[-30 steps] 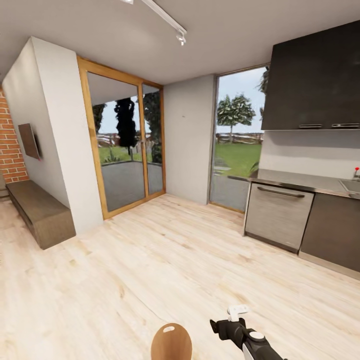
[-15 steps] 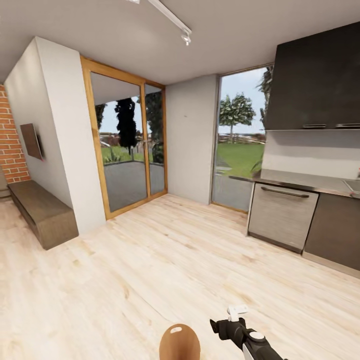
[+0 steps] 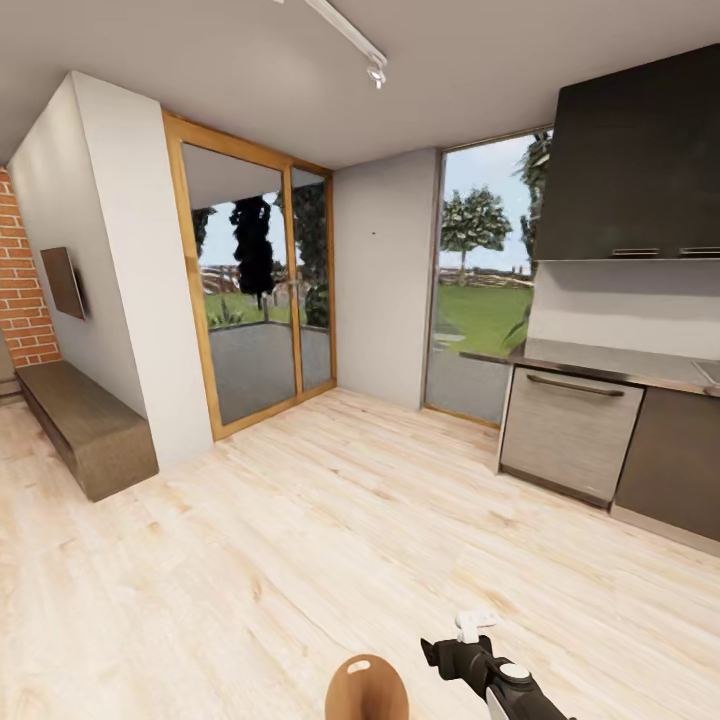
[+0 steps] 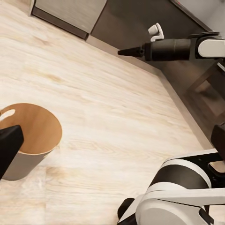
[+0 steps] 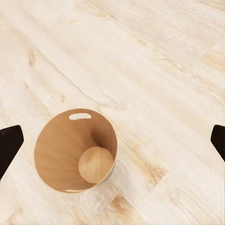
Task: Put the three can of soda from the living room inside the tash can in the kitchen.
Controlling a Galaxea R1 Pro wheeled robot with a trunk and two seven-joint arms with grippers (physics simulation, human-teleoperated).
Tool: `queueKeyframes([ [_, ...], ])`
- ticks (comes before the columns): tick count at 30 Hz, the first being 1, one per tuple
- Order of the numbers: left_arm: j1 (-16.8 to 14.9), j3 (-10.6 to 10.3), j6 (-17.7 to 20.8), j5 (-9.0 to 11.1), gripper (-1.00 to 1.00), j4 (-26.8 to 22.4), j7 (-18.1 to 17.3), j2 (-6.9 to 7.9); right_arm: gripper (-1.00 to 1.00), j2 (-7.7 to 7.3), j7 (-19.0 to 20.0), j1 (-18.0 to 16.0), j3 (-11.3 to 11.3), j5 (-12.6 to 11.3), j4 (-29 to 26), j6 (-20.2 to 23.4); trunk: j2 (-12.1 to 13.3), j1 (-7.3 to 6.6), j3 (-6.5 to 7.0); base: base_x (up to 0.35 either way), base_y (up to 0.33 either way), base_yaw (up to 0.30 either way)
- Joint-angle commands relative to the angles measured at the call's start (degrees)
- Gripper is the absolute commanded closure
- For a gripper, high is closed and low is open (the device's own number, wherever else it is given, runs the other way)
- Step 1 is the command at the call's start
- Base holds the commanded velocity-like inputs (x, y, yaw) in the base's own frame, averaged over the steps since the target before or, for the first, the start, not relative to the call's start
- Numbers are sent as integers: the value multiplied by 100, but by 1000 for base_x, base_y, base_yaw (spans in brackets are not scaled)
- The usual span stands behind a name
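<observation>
From my head camera the trash can (image 3: 366, 688) is cut off by the picture's lower edge, so I get just its brown rim and the handle slot, low on the pale wood floor (image 3: 300, 520). My right gripper (image 3: 440, 655) pokes up just beside it, dark and foreshortened; from here I cannot tell how its jaws stand.

Over to my right wrist camera: both dark fingertips (image 5: 9, 143) sit at opposite edges of the picture, spread wide with nothing between them. The bin (image 5: 76, 151) stands upright on the boards under that gap, nearer one fingertip than the other, and I look straight down into it: glossy brown wall, round base, no cans inside.

My left wrist camera catches one dark finger (image 4: 8, 147) at the frame edge, overlapping the can's rim (image 4: 33, 129); whether it touches I can't say, and the other finger is at the right edge, so that gripper is wide open. My right arm (image 4: 176, 48) reaches across above the floor there.

Ahead: wood-framed glass doors (image 3: 262, 290), a dishwasher front (image 3: 570, 432) under the counter, brick wall (image 3: 22, 290) far left.
</observation>
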Motion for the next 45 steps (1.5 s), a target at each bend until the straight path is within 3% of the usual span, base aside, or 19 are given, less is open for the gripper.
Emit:
queueKeyframes([
  [1,0,1,0,0,-100,0,0,0,-100,-1,0,0,0,0,0,-1,0,0,0,31,23,0],
  [45,0,19,4,0,-100,35,0,0,-100,-7,0,0,0,0,0,-4,0,0,0,47,24,0],
])
